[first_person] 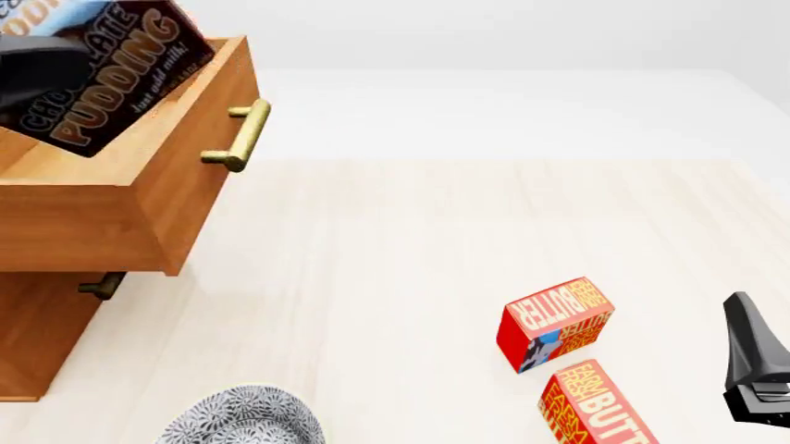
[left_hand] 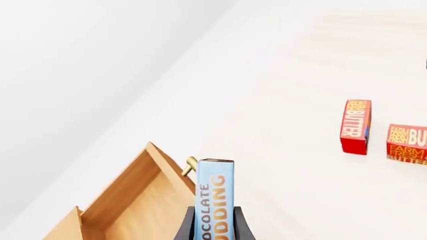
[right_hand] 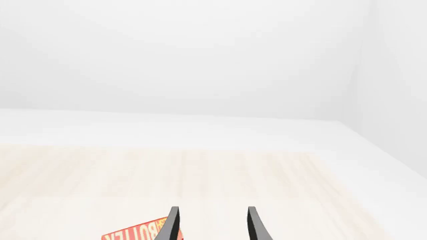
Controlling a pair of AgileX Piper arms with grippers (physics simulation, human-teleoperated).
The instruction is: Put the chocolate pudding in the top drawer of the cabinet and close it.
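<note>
My left gripper (first_person: 37,79) is shut on the chocolate pudding (first_person: 117,79), a pale blue and dark brown box, tilted over the open top drawer (first_person: 136,199) of the cabinet (first_person: 31,342) at the far left. In the left wrist view the chocolate pudding (left_hand: 215,197) stands between the black fingers (left_hand: 184,227), with the top drawer's wooden inside (left_hand: 130,202) and brass handle (left_hand: 190,165) just past it. The brass handle (first_person: 242,135) juts toward the table's middle. My right gripper (first_person: 753,370) is low at the right edge; its fingers (right_hand: 173,224) are open with nothing between them.
Two red-and-yellow butter boxes (first_person: 556,324) (first_person: 598,407) lie on the pale wood table at the front right, close to the right gripper. A grey patterned bowl (first_person: 247,418) sits at the front edge left of centre. The lower drawer's handle (first_person: 99,287) shows under the open drawer.
</note>
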